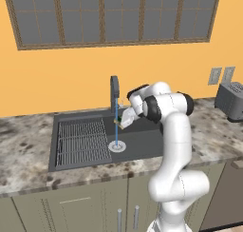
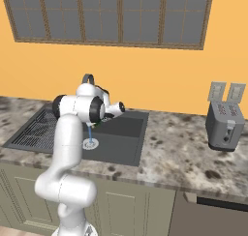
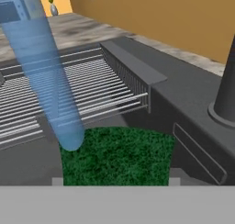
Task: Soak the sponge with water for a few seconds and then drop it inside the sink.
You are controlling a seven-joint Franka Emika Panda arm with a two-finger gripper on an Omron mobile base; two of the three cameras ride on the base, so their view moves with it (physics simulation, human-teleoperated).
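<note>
My gripper [image 1: 122, 123] hangs over the dark grey sink [image 1: 142, 140], shut on the sponge [image 3: 117, 156], whose green face lies between the fingers in the hand view. The water [image 3: 46, 71], a blue stream, falls from the dark faucet [image 1: 114, 90] and meets the sponge's left end. In the left base view the sponge [image 1: 118, 124] is a small yellowish block touching the water [image 1: 116, 131], which runs on down to the round silver drain [image 1: 117, 146]. In the right base view the water [image 2: 90, 133] shows below my gripper [image 2: 98, 122].
A wire grid rack [image 1: 81, 140] fills the sink's left half. The faucet base [image 3: 226, 94] stands close on the right of the hand view. A grey toaster [image 2: 224, 126] sits on the speckled counter [image 1: 209, 136] far to the right, under two wall outlets [image 1: 221, 75].
</note>
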